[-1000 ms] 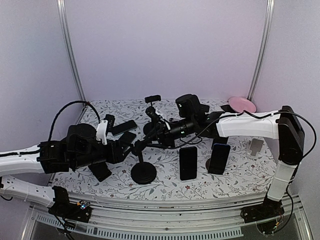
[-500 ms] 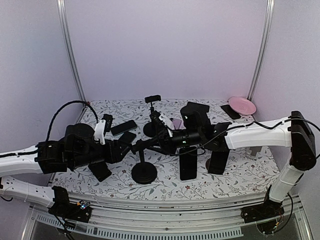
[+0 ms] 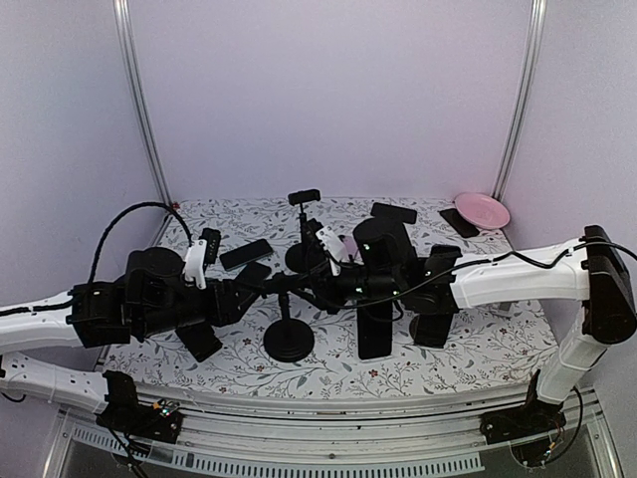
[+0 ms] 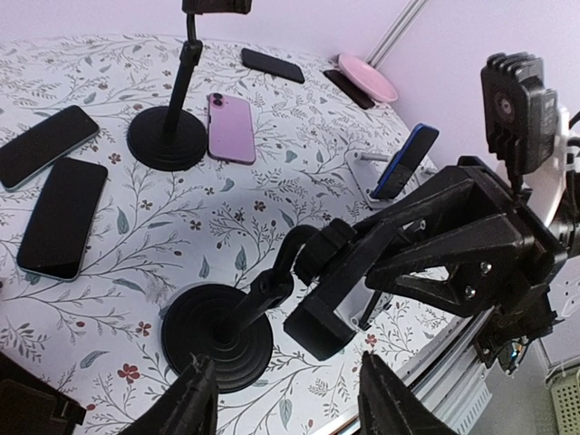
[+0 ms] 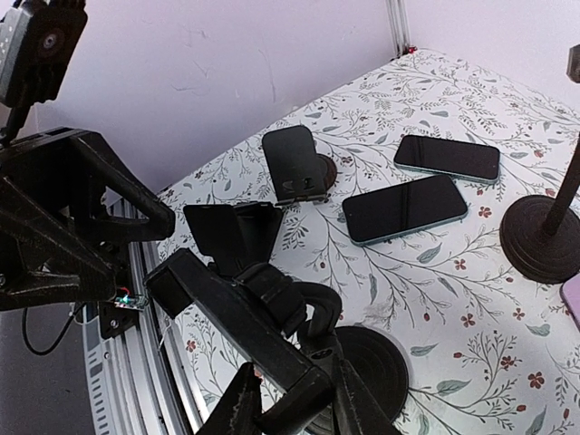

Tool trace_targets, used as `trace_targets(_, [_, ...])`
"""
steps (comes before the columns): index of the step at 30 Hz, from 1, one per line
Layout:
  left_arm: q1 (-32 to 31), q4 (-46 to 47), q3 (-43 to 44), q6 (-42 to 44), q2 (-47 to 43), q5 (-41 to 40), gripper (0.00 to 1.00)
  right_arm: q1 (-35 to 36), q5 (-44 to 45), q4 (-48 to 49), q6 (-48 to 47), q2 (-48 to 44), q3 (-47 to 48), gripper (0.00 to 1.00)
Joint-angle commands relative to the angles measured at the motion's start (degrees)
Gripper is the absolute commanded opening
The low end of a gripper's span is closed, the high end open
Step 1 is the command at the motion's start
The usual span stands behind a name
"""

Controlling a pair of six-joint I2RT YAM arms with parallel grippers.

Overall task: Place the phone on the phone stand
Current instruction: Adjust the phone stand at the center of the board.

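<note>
One stand (image 5: 372,362), seemingly in right gripper (image 5: 292,385)

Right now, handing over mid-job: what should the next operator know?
Left gripper: jaws open, empty, hovering by the head of the near phone stand.
Right gripper: jaws shut on that stand's clamp head.
Phones: none on the stand; purple phone lies flat beside the far stand, black phones nearby.
Done: nothing placed.
Left: release the clamp, pick a phone, seat it on the stand.
</note>
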Motion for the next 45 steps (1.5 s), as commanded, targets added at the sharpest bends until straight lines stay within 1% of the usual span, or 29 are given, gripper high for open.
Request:
trace_targets(1, [0.3,0.1,-0.8,-0.1,-0.5,0.3,0.52,0.6,4.8,1.7,1.9,-2.2,0.6,0.25])
trace_targets(7, [0.2,0.3,-0.5,0.1,1.2,1.1,0.51,2.9,10.2,0.6,3.0,-2.6,1.5,0.24])
trace_targets(10, [0.2,0.7,-0.5,0.1,1.6,1.1,0.51,4.6,14.8,-0.7,3.7,-2.4,2.3,0.23])
trace_targets(16, [0.2,1.3,-0.2,0.6,2.3,0.1,0.51,5.4,20.0,-5.4,6.4,-1.3,3.9,0.24])
trace_targets(20, [0.2,0.9,0.7,1.1,3.6,-0.5,0.5,5.5,21.3,-7.3,8.1,-1.6,6.0,0.29])
trace_targets(26, [0.1,1.4,1.7,1.8,5.2,-0.4,0.49,6.3,23.4,-11.0,9.2,-0.9,7.9,0.42])
trace_targets(28, [0.1,1.8,1.9,2.1,5.2,-0.3,0.48,6.3,23.6,-11.6,9.6,-1.1,8.1,0.43])
trace_targets(35, [0.1,3.7,2.3,3.4,5.8,1.5,0.48,6.4,22.4,-12.2,9.8,-1.7,8.3,0.43])
trace_targets(39, [0.1,3.6,2.4,3.4,6.7,0.6,0.48,6.5,20.6,-12.4,10.2,-1.4,8.6,0.41])
trace_targets(45, [0.9,1.9,3.3,3.1,8.1,-1.9,0.48,6.9,21.3,-13.4,12.4,-1.9,7.9,0.33])
